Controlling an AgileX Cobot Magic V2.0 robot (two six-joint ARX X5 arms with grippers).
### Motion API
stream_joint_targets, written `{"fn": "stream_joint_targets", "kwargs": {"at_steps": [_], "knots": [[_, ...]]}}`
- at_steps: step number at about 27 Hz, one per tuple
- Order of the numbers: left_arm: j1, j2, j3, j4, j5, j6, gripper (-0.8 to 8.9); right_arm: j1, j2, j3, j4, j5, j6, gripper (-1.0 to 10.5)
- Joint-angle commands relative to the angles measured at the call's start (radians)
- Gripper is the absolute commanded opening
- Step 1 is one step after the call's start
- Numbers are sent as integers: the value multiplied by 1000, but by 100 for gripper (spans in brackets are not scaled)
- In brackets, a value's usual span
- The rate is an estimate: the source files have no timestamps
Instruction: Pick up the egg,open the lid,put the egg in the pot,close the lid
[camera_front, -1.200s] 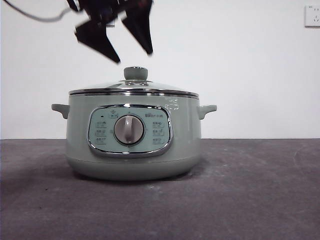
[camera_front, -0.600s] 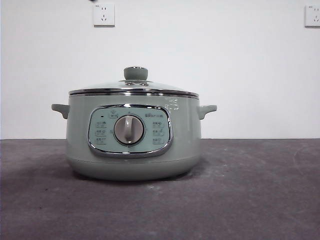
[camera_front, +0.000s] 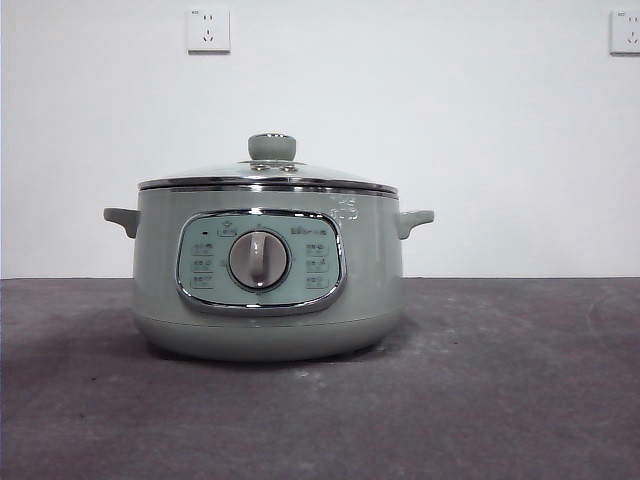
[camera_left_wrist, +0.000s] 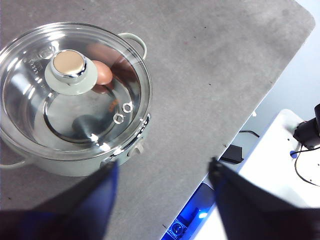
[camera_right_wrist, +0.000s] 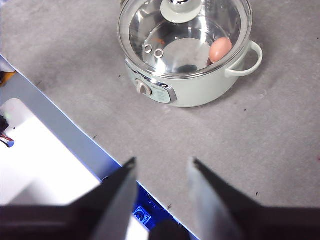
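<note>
The sage-green pot (camera_front: 268, 282) stands on the grey table with its glass lid (camera_front: 268, 178) seated flat on the rim and the green knob (camera_front: 272, 146) on top. Through the glass, the brown egg (camera_left_wrist: 102, 73) lies inside the pot (camera_left_wrist: 75, 165), also visible in the right wrist view as the egg (camera_right_wrist: 220, 49) near one handle. My left gripper (camera_left_wrist: 162, 175) hangs high above the table beside the pot, open and holding nothing. My right gripper (camera_right_wrist: 161, 170) is also raised well clear of the pot (camera_right_wrist: 195, 92), open and empty. Neither gripper shows in the front view.
The grey mat's edge (camera_left_wrist: 280, 75) runs close beside the pot's side, with a white bench and cables (camera_left_wrist: 305, 145) beyond it. Two wall sockets (camera_front: 208, 29) sit on the white wall behind.
One second ago a dark open gripper hung just above the lid's knob in the front view. It has since risen out of that view. The lid and pot have not moved.
</note>
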Motion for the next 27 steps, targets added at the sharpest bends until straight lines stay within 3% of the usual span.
{"fn": "stream_joint_targets", "kwargs": {"at_steps": [1, 21, 25, 27], "knots": [[0, -1, 0, -39, 3, 1, -4, 0, 3, 1, -15, 1, 3, 1], [0, 0, 0, -35, -6, 5, -6, 0, -6, 1, -15, 1, 24, 1], [11, -6, 0, -8, -163, 28, -4, 0, -6, 1, -15, 1, 24, 1], [27, -13, 0, -13, -188, 29, -4, 0, -7, 1, -15, 1, 24, 1]]}}
